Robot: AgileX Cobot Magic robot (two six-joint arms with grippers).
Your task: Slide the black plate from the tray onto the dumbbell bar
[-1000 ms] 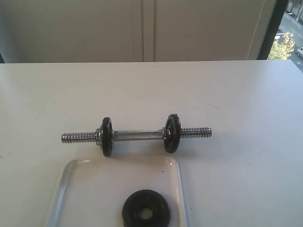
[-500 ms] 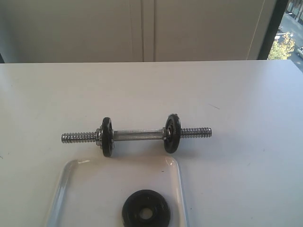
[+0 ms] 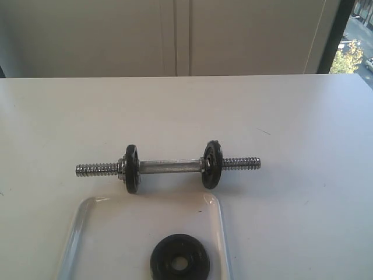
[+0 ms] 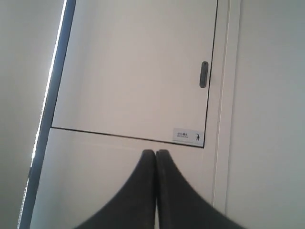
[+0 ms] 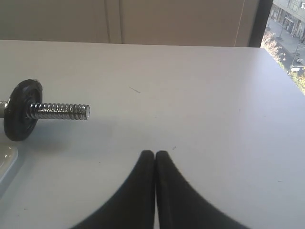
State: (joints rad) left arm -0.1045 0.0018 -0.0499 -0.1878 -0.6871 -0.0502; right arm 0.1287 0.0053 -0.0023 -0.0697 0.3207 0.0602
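The black plate (image 3: 180, 258) lies flat in the white tray (image 3: 93, 233) at the front of the table. Behind the tray the dumbbell bar (image 3: 169, 167) lies crosswise, with one black disc (image 3: 132, 168) on its left part and another (image 3: 211, 164) on its right part. Both threaded ends are bare. Neither gripper shows in the exterior view. The left gripper (image 4: 156, 153) is shut on nothing and faces a wall panel. Shut and empty too, the right gripper (image 5: 155, 154) hovers over the table, off the bar's right threaded end (image 5: 58, 111) and its disc (image 5: 20, 116).
A white table (image 3: 291, 116) carries everything, with its far edge against a pale wall. A tray corner (image 5: 6, 160) shows in the right wrist view. A window strip (image 3: 355, 35) sits at the far right.
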